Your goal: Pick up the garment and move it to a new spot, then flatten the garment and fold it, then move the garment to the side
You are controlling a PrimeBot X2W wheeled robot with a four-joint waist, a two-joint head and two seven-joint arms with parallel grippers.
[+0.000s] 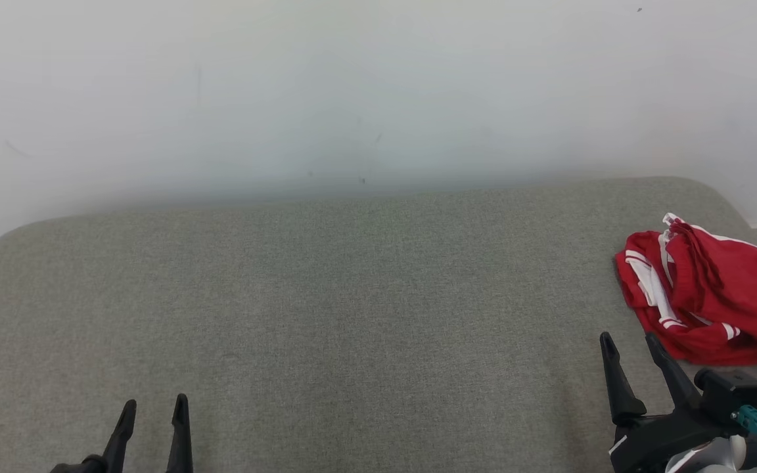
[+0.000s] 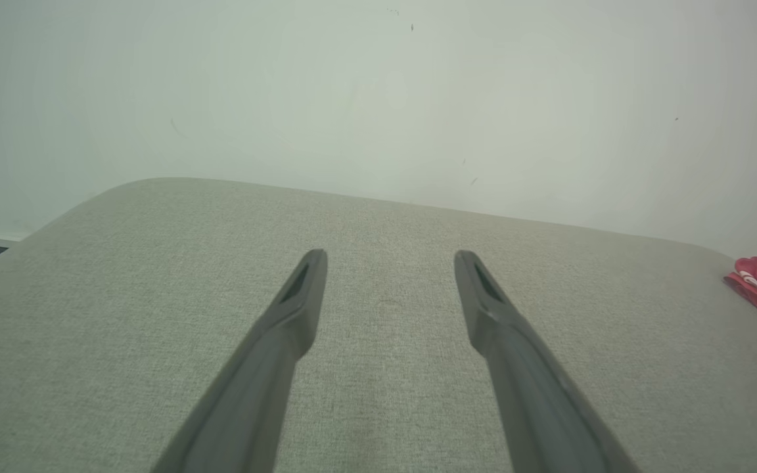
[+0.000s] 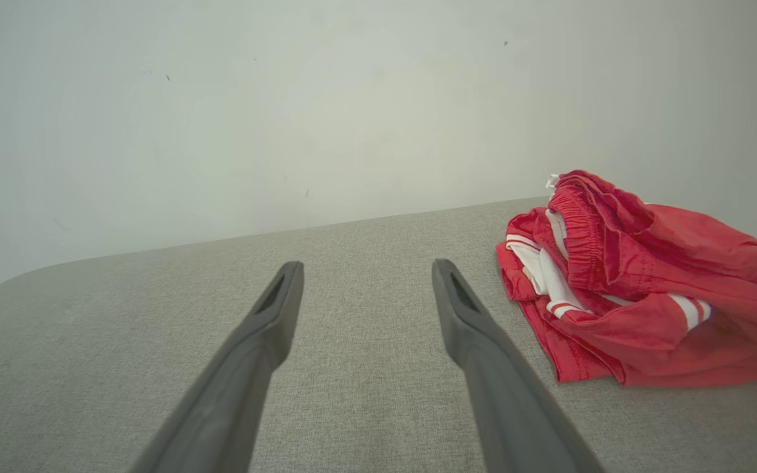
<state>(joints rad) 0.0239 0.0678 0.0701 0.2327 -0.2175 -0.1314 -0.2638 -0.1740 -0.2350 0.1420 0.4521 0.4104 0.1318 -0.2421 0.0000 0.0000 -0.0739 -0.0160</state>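
Both spread wide and empty, left claw (image 1: 155, 399), right claw (image 1: 628, 336) near crumpled red garment (image 1: 707, 295), not touching

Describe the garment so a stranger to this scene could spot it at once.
Start at the wide grey fabric surface below the white wall and go to its far right end. There, just ahead of the right claw, lies a crumpled garment. It is bright red with white stripes, against plain grey cloth and the dark claw.
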